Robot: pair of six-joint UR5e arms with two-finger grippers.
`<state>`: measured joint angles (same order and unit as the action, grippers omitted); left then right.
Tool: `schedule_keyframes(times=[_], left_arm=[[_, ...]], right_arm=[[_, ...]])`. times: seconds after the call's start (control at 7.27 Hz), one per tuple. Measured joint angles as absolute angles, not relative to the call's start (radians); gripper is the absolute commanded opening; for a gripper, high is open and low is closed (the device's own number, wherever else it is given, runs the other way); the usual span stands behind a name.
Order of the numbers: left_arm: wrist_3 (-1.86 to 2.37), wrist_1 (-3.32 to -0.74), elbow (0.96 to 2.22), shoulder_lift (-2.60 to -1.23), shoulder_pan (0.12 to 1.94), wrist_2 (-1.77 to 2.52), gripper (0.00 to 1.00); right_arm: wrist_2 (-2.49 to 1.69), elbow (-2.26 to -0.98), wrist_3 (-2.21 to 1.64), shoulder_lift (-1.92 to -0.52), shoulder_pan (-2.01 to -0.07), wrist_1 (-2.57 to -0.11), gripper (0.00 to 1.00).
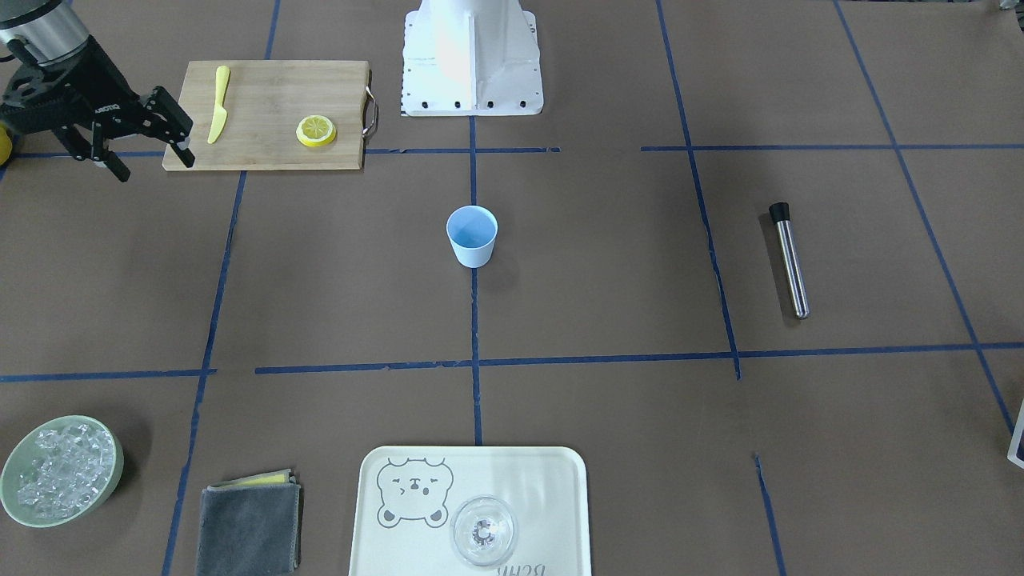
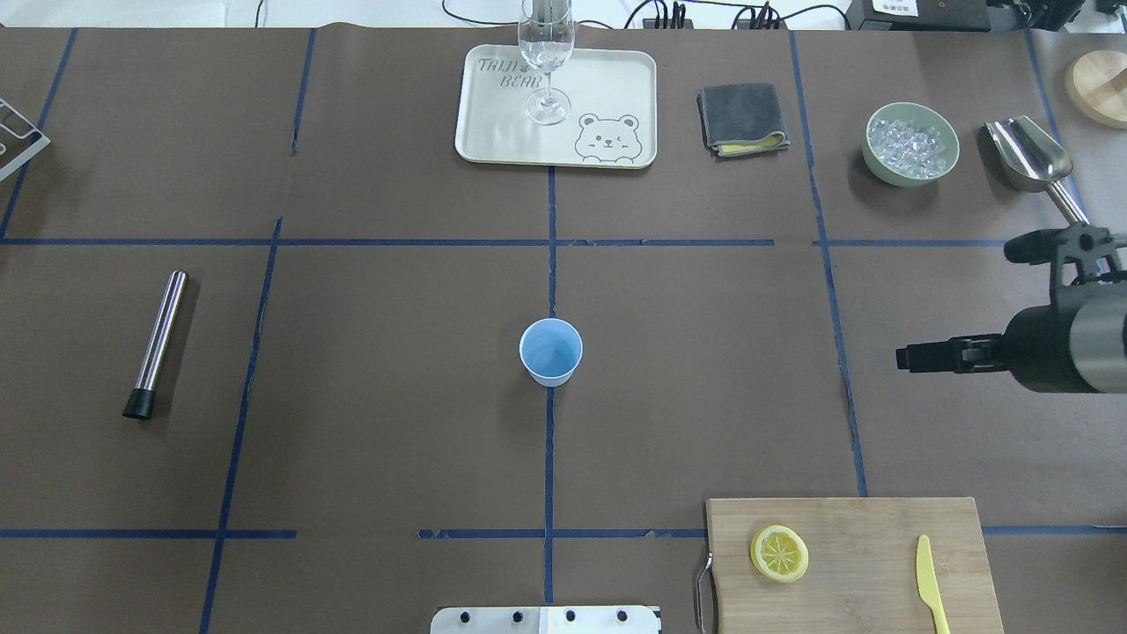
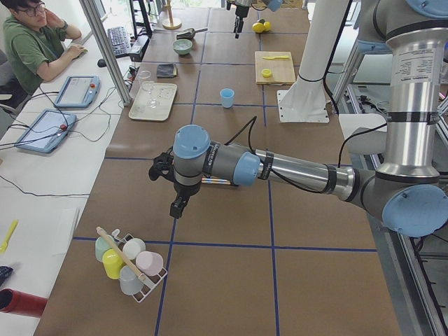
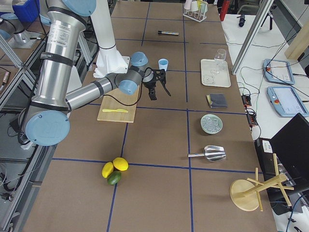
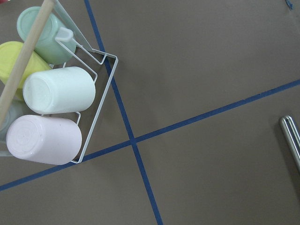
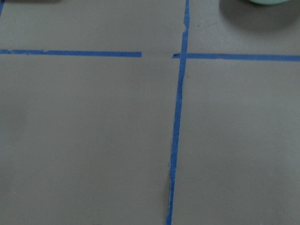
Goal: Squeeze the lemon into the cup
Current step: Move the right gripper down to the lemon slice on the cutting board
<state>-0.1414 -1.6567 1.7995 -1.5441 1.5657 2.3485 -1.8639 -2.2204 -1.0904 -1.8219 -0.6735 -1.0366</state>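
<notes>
We find the lemon (image 1: 316,130) lying cut face up at the handle end of the cutting board (image 1: 272,100). The cup (image 1: 472,236) stands upright, mouth up. The right gripper (image 1: 154,166) is spread wide and empty. The left gripper (image 3: 166,190) is open wide and empty too.

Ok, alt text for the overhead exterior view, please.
A light-blue cup stands upright at the centre of a brown, blue-taped table. A cut lemon lies on a wooden board at lower right; the right gripper hovers open and empty at the right edge.

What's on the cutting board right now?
On the board: the lemon, cut face up, and a yellow knife, lying apart. What is under the lemon is the board.
</notes>
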Motion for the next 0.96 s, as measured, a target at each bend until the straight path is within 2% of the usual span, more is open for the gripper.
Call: schedule_keyframes(times=[0.55, 0.96], left_arm=[[-0.144, -1.658, 1.800, -1.548, 1.565, 2.349, 1.00], [-0.143, -1.658, 1.807, -1.548, 1.565, 2.349, 1.00]], right_arm=[[-1.413, -2.322, -1.395, -1.809, -0.203, -1.279, 1.00], [-1.303, -2.282, -1.522, -1.755, -0.045, -1.286, 1.00]])
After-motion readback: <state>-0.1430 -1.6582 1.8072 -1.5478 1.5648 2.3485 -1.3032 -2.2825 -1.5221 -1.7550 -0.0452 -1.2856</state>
